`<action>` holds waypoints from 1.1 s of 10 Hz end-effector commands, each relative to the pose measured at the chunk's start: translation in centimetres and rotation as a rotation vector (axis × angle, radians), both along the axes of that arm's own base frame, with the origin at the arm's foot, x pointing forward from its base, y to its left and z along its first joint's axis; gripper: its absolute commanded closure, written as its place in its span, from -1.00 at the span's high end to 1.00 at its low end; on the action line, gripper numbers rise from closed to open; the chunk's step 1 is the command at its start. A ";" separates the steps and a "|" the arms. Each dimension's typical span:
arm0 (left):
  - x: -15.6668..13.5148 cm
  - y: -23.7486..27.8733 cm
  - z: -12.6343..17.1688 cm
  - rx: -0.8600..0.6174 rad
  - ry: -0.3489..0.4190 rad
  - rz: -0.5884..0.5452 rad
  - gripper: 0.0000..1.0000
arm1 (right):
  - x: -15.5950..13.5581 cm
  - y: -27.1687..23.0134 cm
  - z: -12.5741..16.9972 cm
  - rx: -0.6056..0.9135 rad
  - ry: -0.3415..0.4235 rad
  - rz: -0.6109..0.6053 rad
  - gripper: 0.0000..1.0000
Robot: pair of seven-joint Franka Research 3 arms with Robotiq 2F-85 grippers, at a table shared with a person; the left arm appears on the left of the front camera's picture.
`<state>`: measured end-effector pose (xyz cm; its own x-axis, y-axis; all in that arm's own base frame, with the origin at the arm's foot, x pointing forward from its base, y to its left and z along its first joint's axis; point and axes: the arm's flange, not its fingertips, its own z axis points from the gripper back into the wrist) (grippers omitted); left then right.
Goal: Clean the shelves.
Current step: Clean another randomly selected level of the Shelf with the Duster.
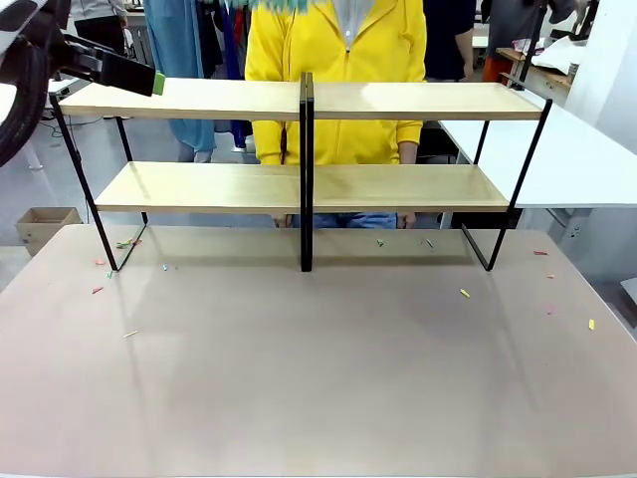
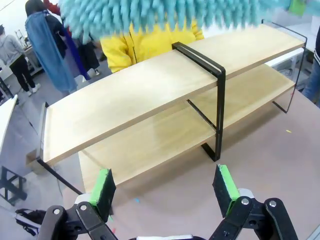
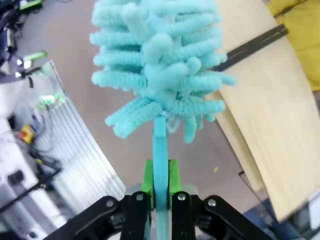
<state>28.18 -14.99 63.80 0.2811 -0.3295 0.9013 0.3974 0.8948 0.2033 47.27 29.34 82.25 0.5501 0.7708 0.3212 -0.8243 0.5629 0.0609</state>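
Even, bright overhead light; the shelves [image 1: 299, 184] throw soft, pale shadows onto the worktop [image 1: 318, 388] toward 6 o'clock. A mild sheen lies on the upper board. In the left wrist view the duster [image 2: 165, 15] at 12 o'clock is smeared and out of focus, and straight edges bow near the borders. The right wrist view's background is soft.

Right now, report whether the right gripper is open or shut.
Shut. In the right wrist view the right gripper has its green pads pressed against both sides of the duster's turquoise handle, holding it roughly level above the shelves.
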 end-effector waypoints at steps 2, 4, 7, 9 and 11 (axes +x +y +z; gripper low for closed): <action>0.0 0.1 -0.1 0.001 -0.002 0.005 1.00 | -7.8 -17.0 -4.7 0.260 0.029 -0.234 -0.75; 0.0 0.1 -0.1 0.001 -0.002 0.005 1.00 | -11.7 -23.1 -7.8 0.384 0.290 -0.336 -0.75; 0.0 0.1 -0.1 0.001 -0.002 0.005 1.00 | -19.8 -25.8 -12.5 0.305 0.642 -0.419 -0.75; 0.0 0.1 -0.1 0.001 -0.002 0.005 1.00 | -21.4 -26.2 -12.7 0.347 0.503 -0.437 -0.75; 0.0 0.1 -0.1 0.001 -0.002 0.005 1.00 | -8.6 -26.0 1.5 0.300 0.578 -0.445 -0.75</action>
